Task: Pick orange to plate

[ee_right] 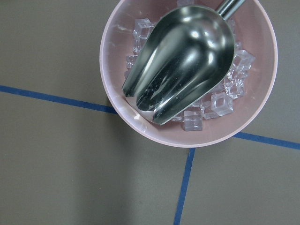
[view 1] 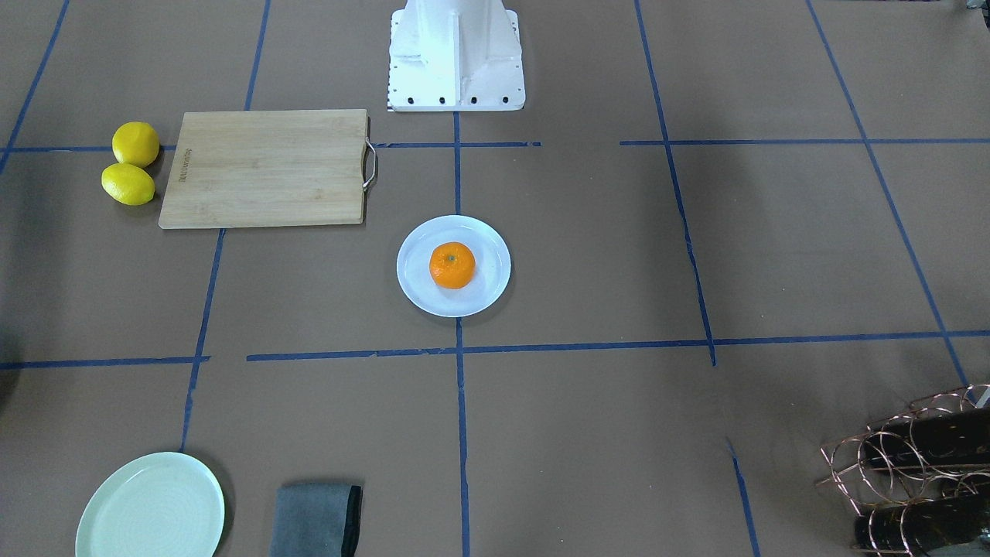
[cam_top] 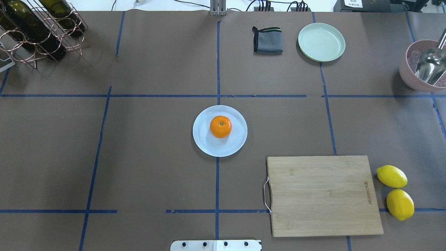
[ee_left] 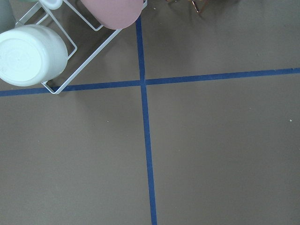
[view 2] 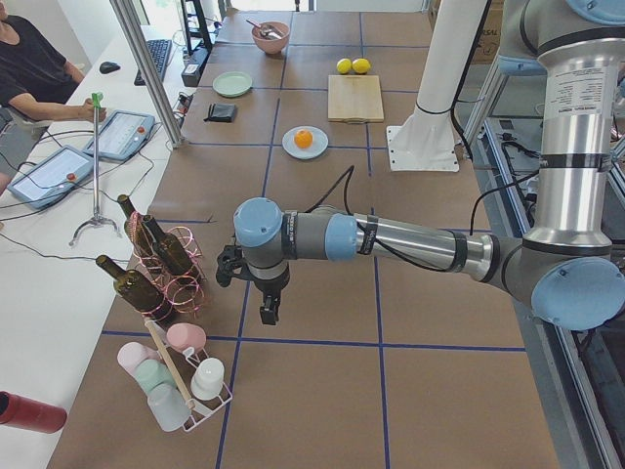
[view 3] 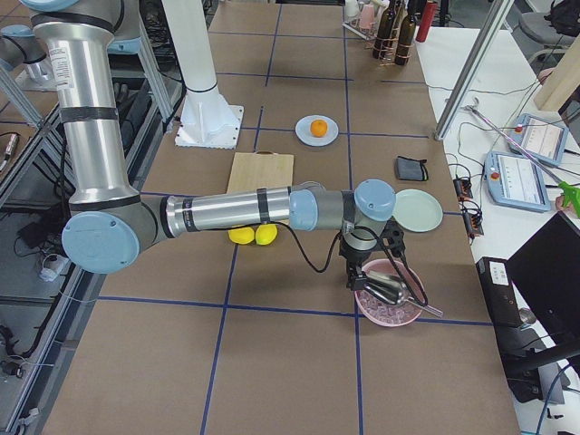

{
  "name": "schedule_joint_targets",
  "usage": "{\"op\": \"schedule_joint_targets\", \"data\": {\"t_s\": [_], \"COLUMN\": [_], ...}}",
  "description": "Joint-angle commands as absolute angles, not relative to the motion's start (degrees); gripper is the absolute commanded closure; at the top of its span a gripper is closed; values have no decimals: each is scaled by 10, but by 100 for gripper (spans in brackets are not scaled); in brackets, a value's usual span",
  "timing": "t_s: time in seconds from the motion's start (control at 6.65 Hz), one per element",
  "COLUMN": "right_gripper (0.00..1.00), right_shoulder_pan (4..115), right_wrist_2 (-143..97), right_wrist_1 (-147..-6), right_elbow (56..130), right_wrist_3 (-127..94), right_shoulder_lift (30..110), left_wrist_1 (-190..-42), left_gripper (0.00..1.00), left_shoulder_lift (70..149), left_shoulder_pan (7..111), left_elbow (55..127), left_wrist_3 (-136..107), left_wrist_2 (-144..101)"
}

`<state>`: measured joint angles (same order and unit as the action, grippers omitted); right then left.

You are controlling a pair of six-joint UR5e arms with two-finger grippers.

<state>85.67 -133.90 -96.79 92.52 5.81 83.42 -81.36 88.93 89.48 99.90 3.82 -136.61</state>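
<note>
The orange [cam_top: 220, 126] sits stem-up in the middle of the white plate [cam_top: 209, 146] at the table's centre, and it also shows in the front view as the orange [view 1: 452, 264] on the plate [view 1: 418, 288]. No gripper is near it. My left gripper [view 2: 267, 315] hangs over bare table beside the bottle rack, far from the plate [view 2: 317, 149]. My right gripper [view 3: 352, 282] hovers at the pink bowl's edge at the other end of the table. Both grippers show only in the side views, so I cannot tell whether they are open or shut.
A wooden cutting board [cam_top: 322, 195] lies near two lemons [cam_top: 392, 176]. A mint-green plate [cam_top: 321, 42] and a grey cloth [cam_top: 267, 40] are at the far side. A bottle rack [cam_top: 33, 31], a cup rack [ee_left: 70, 61] and a pink bowl [ee_right: 140, 133] with ice and a scoop stand at the ends.
</note>
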Motion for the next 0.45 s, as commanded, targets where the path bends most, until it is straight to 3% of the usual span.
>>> {"op": "schedule_joint_targets", "data": {"t_s": [0.0,0.3], "right_gripper": [0,0], "right_shoulder_pan": [857,848], "right_wrist_2": [-1320,-1316], "right_wrist_1": [-967,-970], "right_elbow": [984,1001], "right_wrist_3": [59,53], "right_shoulder_lift": [868,878], "left_wrist_1": [-815,-812], "left_gripper": [0,0], "left_shoulder_lift": [889,903], "left_shoulder_pan": [896,894], "left_elbow": [991,980], "left_wrist_3": [41,40], "left_wrist_2": [-1368,-1367]}}
